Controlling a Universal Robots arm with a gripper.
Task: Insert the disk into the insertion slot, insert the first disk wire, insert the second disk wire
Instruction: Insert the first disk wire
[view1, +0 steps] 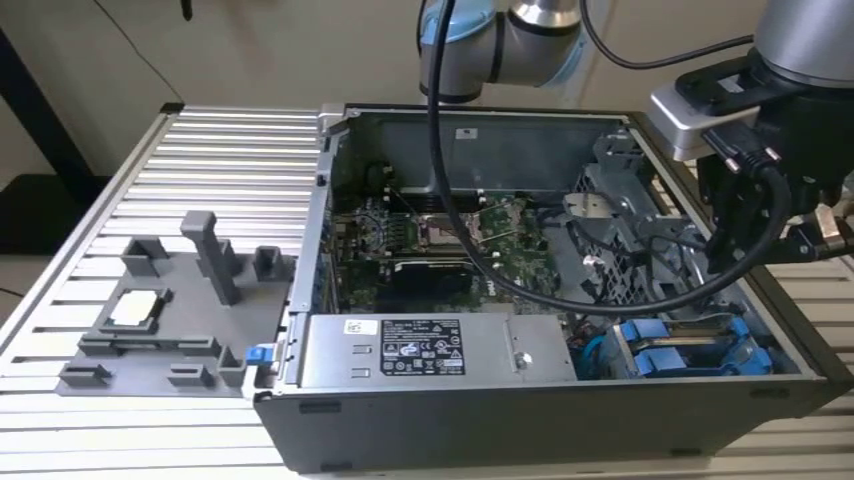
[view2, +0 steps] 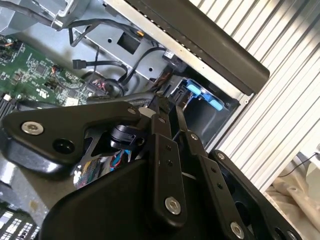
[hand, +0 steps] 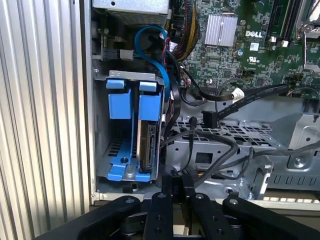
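The disk (hand: 146, 145) stands on edge inside the insertion slot (hand: 101, 150), held in its blue carrier (hand: 150, 102); a second blue carrier (hand: 119, 100) sits beside it. In the exterior view the same bay (view1: 683, 350) lies in the case's near right corner. Loose black wires with connector ends (hand: 207, 119) (hand: 192, 122) lie beside the bay on the metal cage. My gripper (hand: 175, 181) (view2: 167, 107) hovers above the case's right side (view1: 787, 215), apart from the disk. Its fingers (hand: 162, 200) stand close together, shut; I cannot tell whether anything thin is pinched between them.
A grey labelled power-supply box (view1: 414, 348) fills the case's front, with the motherboard (view1: 441, 240) behind it. The arm's thick black cable (view1: 534, 292) loops over the open case. A grey fixture with posts (view1: 174, 300) stands on the slatted table (view1: 214, 160) at the exterior view's left.
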